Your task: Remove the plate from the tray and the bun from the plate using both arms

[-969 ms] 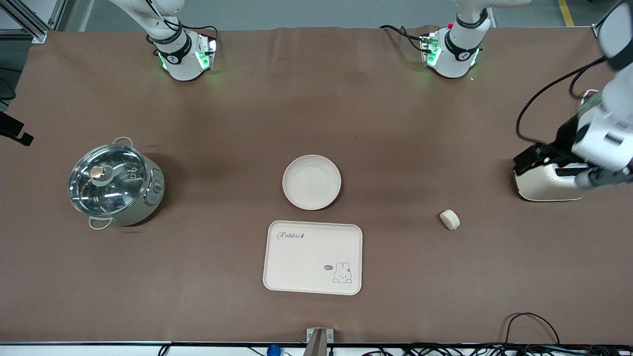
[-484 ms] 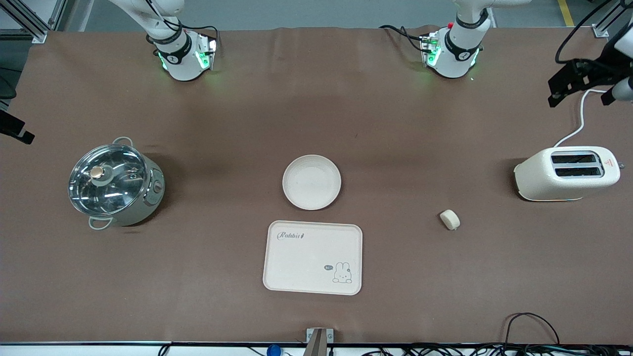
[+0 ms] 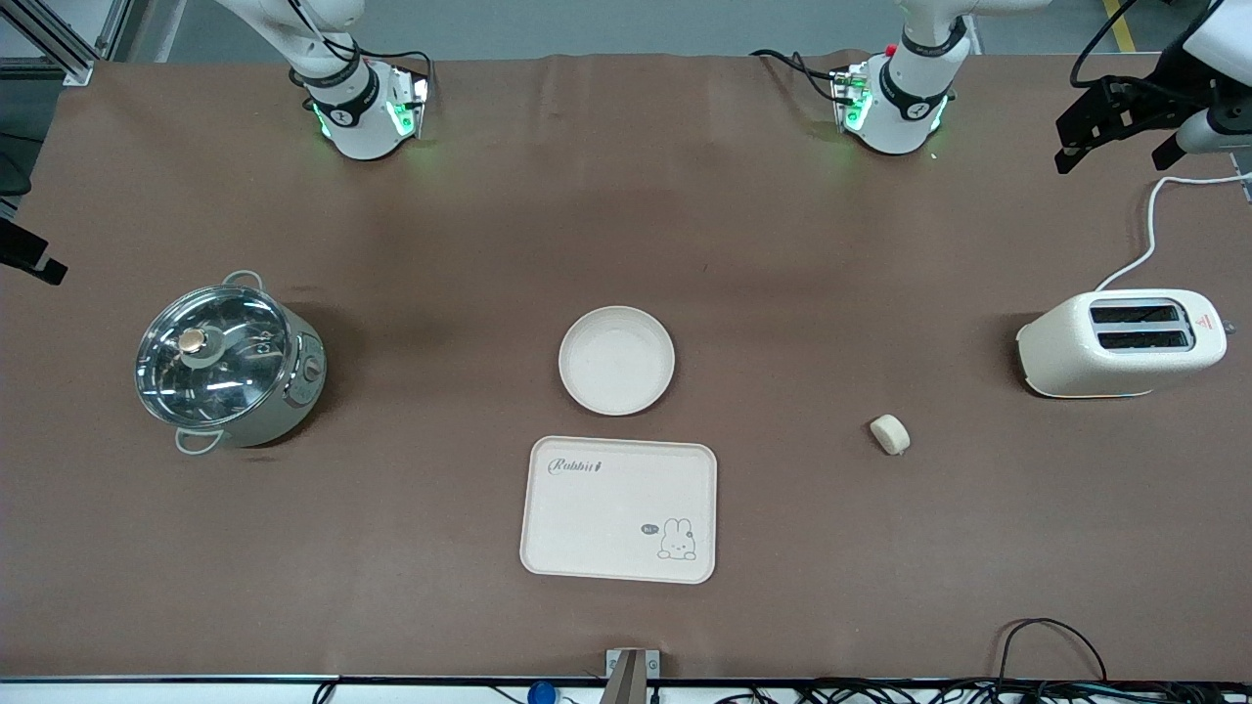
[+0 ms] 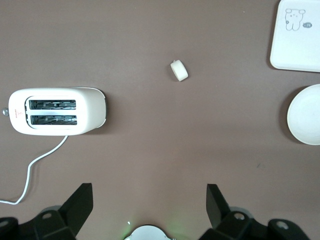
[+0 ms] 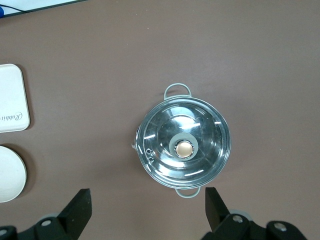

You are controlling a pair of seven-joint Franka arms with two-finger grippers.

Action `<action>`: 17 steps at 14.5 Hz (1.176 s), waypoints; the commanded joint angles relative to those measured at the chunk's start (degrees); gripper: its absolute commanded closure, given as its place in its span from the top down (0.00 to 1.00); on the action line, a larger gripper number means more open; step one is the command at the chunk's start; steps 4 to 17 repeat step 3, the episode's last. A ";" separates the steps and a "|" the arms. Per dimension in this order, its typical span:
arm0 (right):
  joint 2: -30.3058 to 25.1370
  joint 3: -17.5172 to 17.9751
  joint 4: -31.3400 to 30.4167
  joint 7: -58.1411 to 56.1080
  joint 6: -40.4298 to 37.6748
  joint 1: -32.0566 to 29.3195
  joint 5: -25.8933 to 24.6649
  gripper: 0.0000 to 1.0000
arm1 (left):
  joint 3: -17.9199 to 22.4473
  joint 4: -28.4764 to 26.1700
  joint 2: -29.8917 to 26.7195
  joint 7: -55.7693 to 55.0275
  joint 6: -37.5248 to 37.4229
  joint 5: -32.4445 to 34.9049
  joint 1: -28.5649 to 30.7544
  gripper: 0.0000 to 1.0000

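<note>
The round cream plate (image 3: pixel 616 360) lies mid-table, just farther from the front camera than the rabbit tray (image 3: pixel 618 508). The small pale bun (image 3: pixel 890 434) lies on the cloth between the tray and the toaster, toward the left arm's end. My left gripper (image 3: pixel 1115 156) hangs open and empty, high over the table's edge at the left arm's end. Its wrist view shows its gripper (image 4: pixel 149 205), the bun (image 4: pixel 179 70) and the plate (image 4: pixel 305 122) far below. My right gripper (image 5: pixel 148 210) is open and empty, high above the cloth beside the pot. Only its fingertips show at the left edge of the front view.
A cream toaster (image 3: pixel 1120 342) with a white cord stands at the left arm's end. A steel pot with a glass lid (image 3: pixel 227 364) stands at the right arm's end. Cables run along the table edge nearest the front camera.
The left arm has swung up from over the toaster to over the table's edge near its own base, uncovering the toaster. Plate, bun, tray and pot have not moved.
</note>
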 commanded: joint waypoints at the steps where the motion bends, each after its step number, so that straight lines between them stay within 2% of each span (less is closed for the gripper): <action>1: -0.05 0.68 0.47 -0.83 -0.80 -1.25 1.11 1.00 | -0.46 0.05 -0.09 -0.96 0.67 -0.25 0.31 1.00; 17: -0.05 0.68 0.46 -0.83 -0.81 -1.25 1.11 1.00 | -0.46 0.58 0.45 -0.96 0.05 0.02 0.22 1.00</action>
